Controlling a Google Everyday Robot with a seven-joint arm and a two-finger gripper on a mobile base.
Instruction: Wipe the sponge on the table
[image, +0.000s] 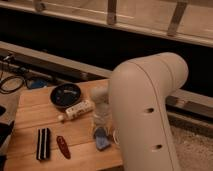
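A light wooden table (30, 112). Along its near edge, toward the left corner, a black-and-white striped block (43, 144) and a dark red oblong item (63, 146) lie side by side. Toward the near right corner lies the blue sponge (103, 144), its long axis running roughly near edge to far edge (slightly slanted). The gripper (102, 131) points down onto it; whether it is clamped cannot be told. Farther back a white bottle (77, 110) lies on its side, then a black bowl (65, 95), contents unclear.

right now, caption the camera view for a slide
end effector over small blue rectangular sponge on light wooden plank table
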